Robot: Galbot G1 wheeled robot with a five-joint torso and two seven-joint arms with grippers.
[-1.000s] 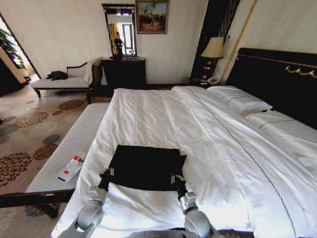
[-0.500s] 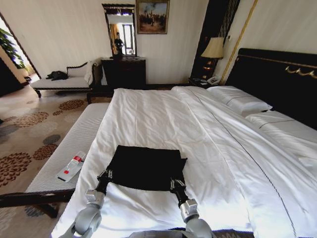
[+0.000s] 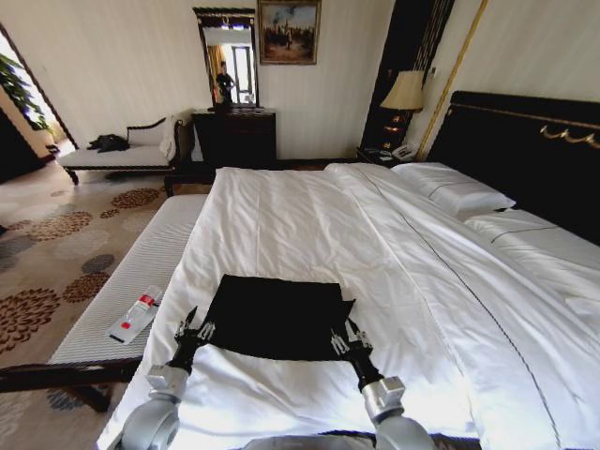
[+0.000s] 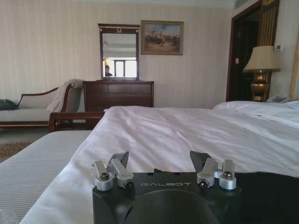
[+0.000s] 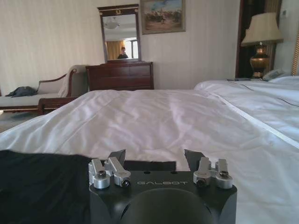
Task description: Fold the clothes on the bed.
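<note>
The clothes lie as a black, roughly square fold on the white bed, near its front edge. My left gripper is open at the fold's near left corner. My right gripper is open at the near right corner. Nothing sits between either pair of fingers. In the left wrist view the left gripper is spread wide over the sheet, with the black clothes just beside it. The right wrist view shows the right gripper open, with the clothes lying flat alongside.
A grey padded bench runs along the bed's left side and carries a white bottle with a red label. Pillows and a dark headboard are at the right. A chaise, dresser and lamp stand against the far wall.
Both grippers have opened and let go of the fold's near edge. They have spread slightly outward, and the black fold now lies flat.
</note>
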